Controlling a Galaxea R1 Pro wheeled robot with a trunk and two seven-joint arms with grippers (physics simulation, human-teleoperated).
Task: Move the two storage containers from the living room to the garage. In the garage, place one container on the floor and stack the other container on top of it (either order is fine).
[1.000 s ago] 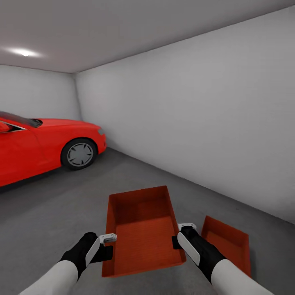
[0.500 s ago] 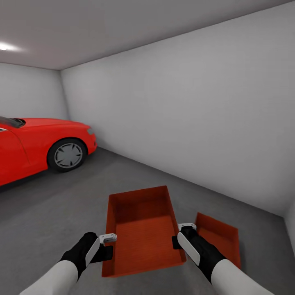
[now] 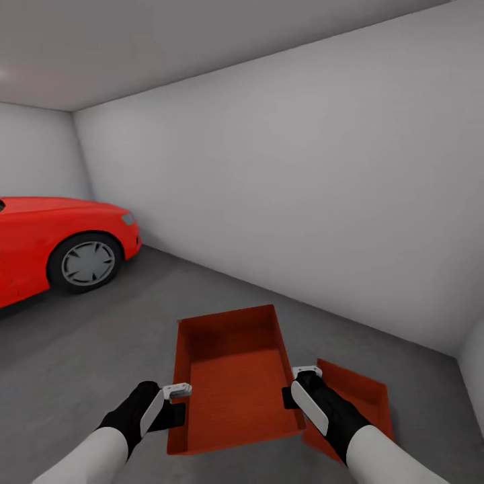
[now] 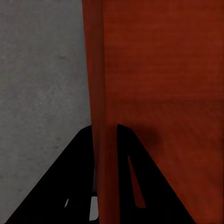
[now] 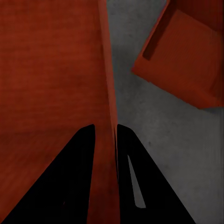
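So the robot's in the garage, grey speckled concrete floor [image 3: 134, 336] underfoot and plain grey-white walls [image 3: 302, 202] all round. It's carrying one orange-red rectangular plastic bin [image 3: 232, 380] out in front of itself, held up above the floor between both arms, open side up.

The left end effector [image 3: 176, 396] is clamped on the bin's left wall. In the left wrist view you can see the two black fingers [image 4: 77, 177] straddling that thin orange wall [image 4: 100, 116], one outside over the concrete and one inside over the ribbed bottom. The right end effector [image 3: 296, 383] does the same on the right wall, and the right wrist view has its black fingers [image 5: 135, 177] pinching the wall edge [image 5: 109, 93] from both sides. So both are gripped onto the same bin, neither one released.

The second orange-red plastic bin [image 3: 356, 403] is sitting on the floor just to the right of the carried one, lower down, turned at an angle to it, partly hidden behind the right arm in the head view. The right wrist view catches it too [image 5: 186, 51], flat on the concrete and clear of the held bin's wall.

Off to the left there's the front end of a shiny red car [image 3: 60, 249] with a grey wheel, well away from both bins.
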